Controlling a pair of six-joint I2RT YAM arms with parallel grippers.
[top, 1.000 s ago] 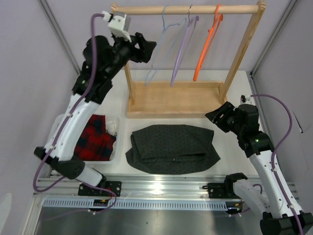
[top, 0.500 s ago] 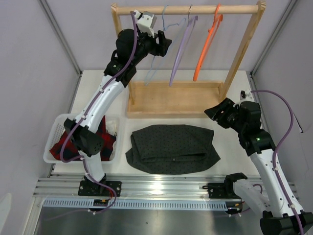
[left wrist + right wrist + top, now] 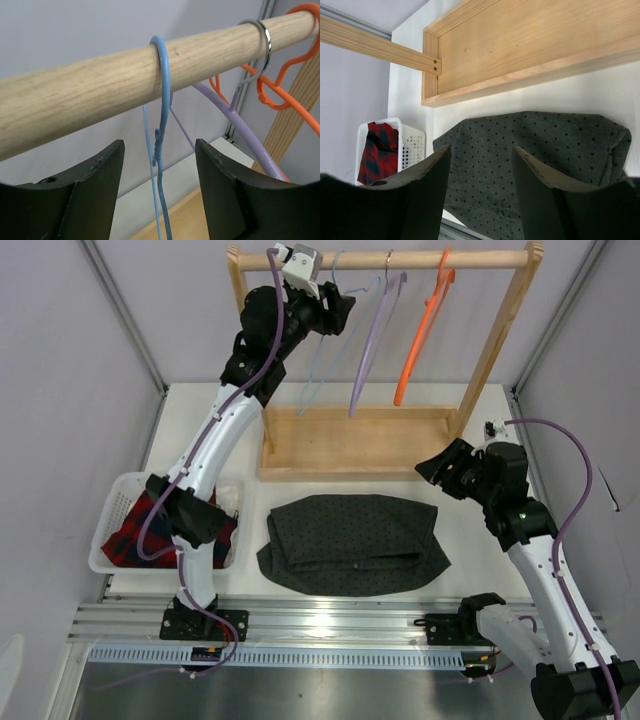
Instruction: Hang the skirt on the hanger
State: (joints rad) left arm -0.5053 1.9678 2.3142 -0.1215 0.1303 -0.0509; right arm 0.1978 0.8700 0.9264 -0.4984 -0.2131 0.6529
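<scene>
- The left claw (image 3: 159, 150) is raised to the rail (image 3: 75, 100). Its jaws are set fairly wide on either side of the twisted neck of the hanger (image 3: 163, 90). The wire is between them, but it is not touched by either one.
- The hanger is hung by its hook on the rail, to the left of the purple hanger (image 3: 225, 112) and the orange hanger (image 3: 287, 102).
- The skirt (image 3: 350, 540) is laid folded on the table (image 3: 185, 420) in front of the rack, well apart from the hanger.
- The right claw (image 3: 481, 150) is held wide and empty over the right end of the skirt. No cloth is touched.
- The wire is thin and smooth. If the jaws are closed a little off its line, it may be pushed aside and missed, or it may be turned in the grip.
- The hook is wrapped over the rail. If it is pulled outward before it is lifted, it is likely to be caught, and the rack (image 3: 360, 445) could be dragged or tipped.
- A thin purple wire is seen just behind the blue one. It could be pinched together with it, or the purple hanger could be knocked and set swinging.
- The skirt is soft and doubled. If only one layer is taken by the right claw, the fold may be opened and the cloth may be dropped.
</scene>
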